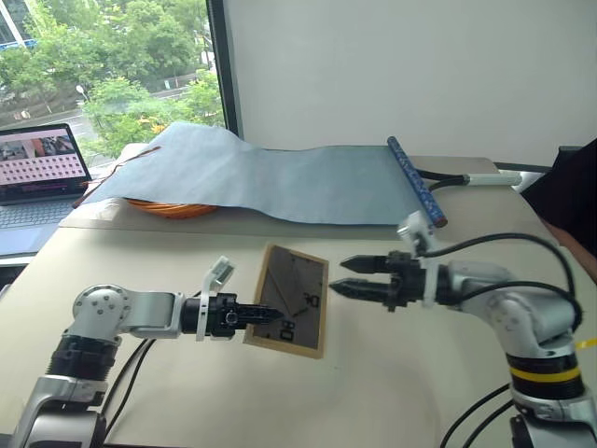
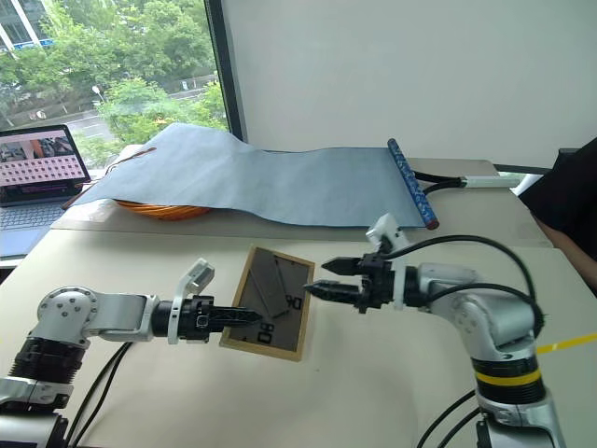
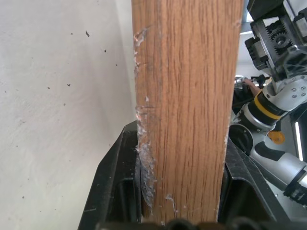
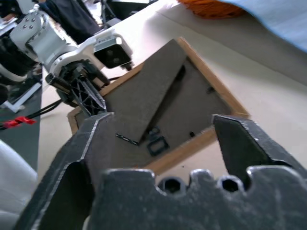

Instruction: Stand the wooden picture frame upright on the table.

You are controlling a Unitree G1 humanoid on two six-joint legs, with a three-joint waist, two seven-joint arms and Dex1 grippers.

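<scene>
The wooden picture frame (image 1: 297,297) is held tilted over the pale table (image 1: 140,271), its dark grey back towards me. In the right wrist view its fold-out stand (image 4: 148,91) lifts off the back panel. My left gripper (image 1: 269,315) is shut on the frame's left edge. In the left wrist view its fingers (image 3: 112,187) clamp the light wood rim (image 3: 187,105) from both sides. My right gripper (image 1: 338,276) hangs open just right of the frame, not touching it, with nothing between its fingers (image 4: 86,139).
A blue-grey cloth (image 1: 280,173) covers the far table and an orange basket (image 1: 173,207). A rolled blue tube (image 1: 415,177) lies at its right end. A laptop (image 1: 37,168) stands at far left. A person's dark sleeve (image 1: 571,196) is at the right edge.
</scene>
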